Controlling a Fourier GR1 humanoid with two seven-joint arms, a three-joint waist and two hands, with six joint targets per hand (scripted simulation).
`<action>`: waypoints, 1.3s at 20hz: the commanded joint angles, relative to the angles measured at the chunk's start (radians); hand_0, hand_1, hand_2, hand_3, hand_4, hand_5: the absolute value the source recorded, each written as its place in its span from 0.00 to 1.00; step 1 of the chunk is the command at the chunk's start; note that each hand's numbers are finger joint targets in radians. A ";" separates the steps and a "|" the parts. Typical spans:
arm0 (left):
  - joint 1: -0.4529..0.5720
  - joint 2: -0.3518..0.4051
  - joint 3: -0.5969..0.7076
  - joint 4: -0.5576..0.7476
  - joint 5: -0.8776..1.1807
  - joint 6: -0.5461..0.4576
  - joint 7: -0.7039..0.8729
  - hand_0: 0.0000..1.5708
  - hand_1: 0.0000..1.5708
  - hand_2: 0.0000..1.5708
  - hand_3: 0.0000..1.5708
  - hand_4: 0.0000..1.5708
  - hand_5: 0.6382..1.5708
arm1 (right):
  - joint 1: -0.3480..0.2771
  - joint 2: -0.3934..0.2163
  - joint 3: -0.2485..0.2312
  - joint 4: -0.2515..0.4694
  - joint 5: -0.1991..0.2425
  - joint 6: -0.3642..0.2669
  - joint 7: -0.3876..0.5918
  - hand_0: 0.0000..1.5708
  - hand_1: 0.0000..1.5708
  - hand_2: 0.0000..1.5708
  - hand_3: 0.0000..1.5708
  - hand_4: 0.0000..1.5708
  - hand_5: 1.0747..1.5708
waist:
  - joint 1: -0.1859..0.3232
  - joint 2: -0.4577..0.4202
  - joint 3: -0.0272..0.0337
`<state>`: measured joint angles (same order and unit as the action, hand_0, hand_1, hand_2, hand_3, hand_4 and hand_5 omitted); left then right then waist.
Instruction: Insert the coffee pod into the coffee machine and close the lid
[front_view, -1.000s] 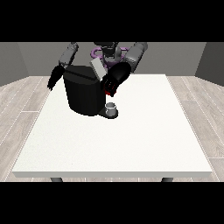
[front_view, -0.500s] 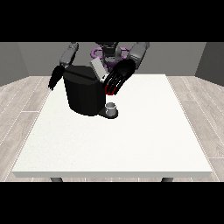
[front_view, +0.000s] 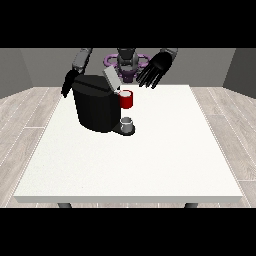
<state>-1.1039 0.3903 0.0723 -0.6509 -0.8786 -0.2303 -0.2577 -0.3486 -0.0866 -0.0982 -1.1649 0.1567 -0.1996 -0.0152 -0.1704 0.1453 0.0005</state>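
A: Where does the lid lie from our hands?

B: It stands raised atop the coffee machine. The hand at the view's right hovers just right of it, fingers spread, holding nothing; it is nearer.

A: And the pod?

B: We cannot locate it. The hand at the view's left: fingers indeterminate.

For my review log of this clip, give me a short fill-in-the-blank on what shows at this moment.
1. The coffee machine is coloured ____.
2. The thing at the machine's front, above the grey thing, is coloured ____.
3. The fingers of the hand at the view's right are ____.

Missing words: black; red; spread open
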 joint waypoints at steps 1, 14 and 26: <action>0.039 -0.083 0.094 -0.022 0.131 -0.020 -0.020 0.00 0.00 0.08 0.00 0.00 1.00 | 0.050 -0.004 -0.017 0.034 -0.013 0.007 -0.015 0.00 0.00 0.00 0.00 0.00 1.00 | 0.062 -0.080 -0.0006; 0.491 -0.350 0.321 0.022 0.460 -0.030 -0.099 0.00 0.00 0.00 0.00 0.25 1.00 | 0.207 0.009 0.004 -0.063 -0.072 0.095 -0.043 0.00 0.00 0.00 0.00 0.00 1.00 | 0.221 -0.418 -0.0009; 0.653 -0.338 0.292 -0.123 0.564 -0.165 -0.025 0.00 0.00 0.00 0.00 0.27 1.00 | 0.101 -0.091 0.022 -0.170 -0.071 0.198 0.033 0.00 0.00 0.00 0.00 0.05 1.00 | 0.307 -0.441 -0.0003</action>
<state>-0.5132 0.0266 0.3673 -0.7107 -0.3558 -0.3342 -0.2980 -0.2361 -0.1488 -0.0718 -1.3008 0.0826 -0.0180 0.0034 0.1250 -0.2970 -0.0001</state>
